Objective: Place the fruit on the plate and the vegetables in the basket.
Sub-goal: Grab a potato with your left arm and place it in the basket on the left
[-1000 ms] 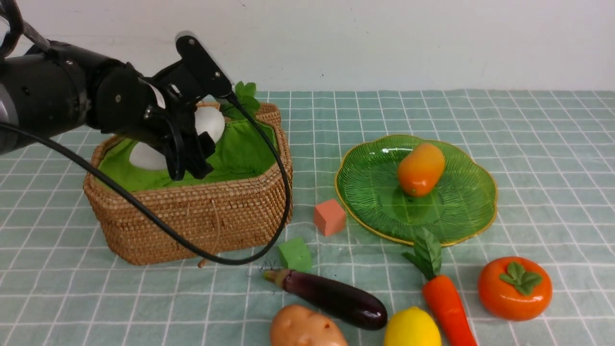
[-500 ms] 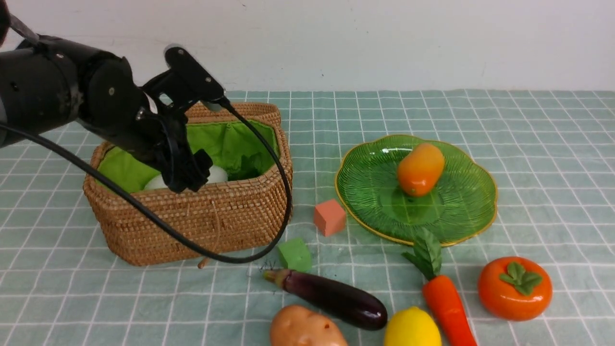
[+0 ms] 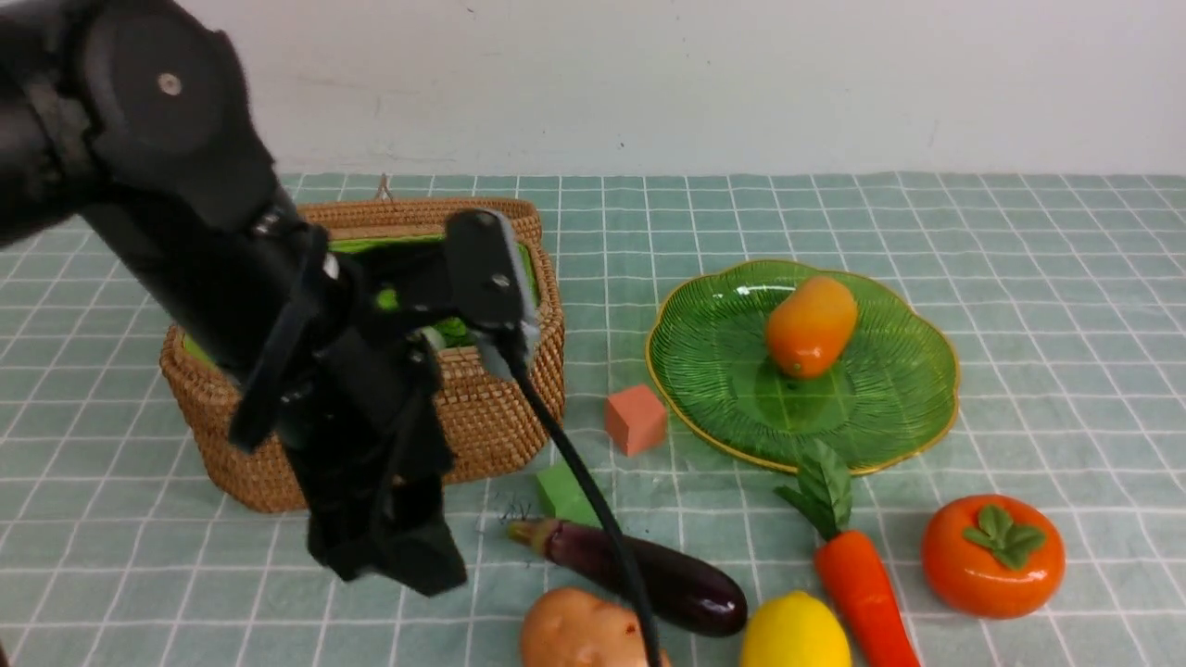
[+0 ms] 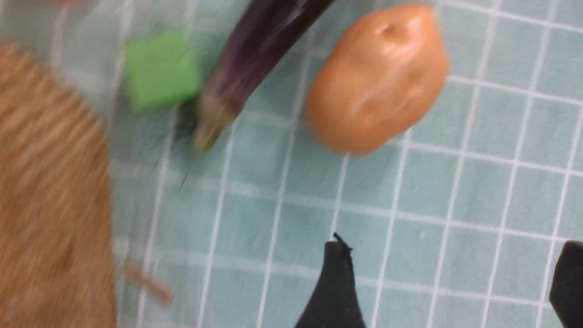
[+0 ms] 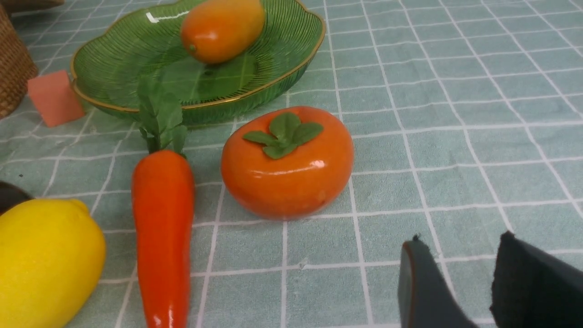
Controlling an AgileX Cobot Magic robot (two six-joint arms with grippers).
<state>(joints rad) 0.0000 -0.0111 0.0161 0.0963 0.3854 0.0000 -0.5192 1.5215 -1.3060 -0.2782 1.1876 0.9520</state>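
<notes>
Woven wicker basket (image 3: 482, 417), ribbed glass plate (image 3: 880, 408), glossy persimmon (image 3: 991, 556), matt tablecloth (image 3: 1019, 278); blurred potato (image 4: 378, 77) seems smooth.

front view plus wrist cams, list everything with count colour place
basket: 1, brown wicker, back left
plate: 1, green glass, right of basket
mango: 1, orange-yellow, on plate
pink cube: 1, salmon, between basket and plate
green cube: 1, green, before basket
eggplant: 1, purple, front centre
potato: 1, brown, front edge
lemon: 1, yellow, front edge
carrot: 1, orange, before plate
persimmon: 1, orange, front right
cloth: 1, teal checked, under all
left tool: 1, black, open, near potato
right tool: 1, black, open, near persimmon
</notes>
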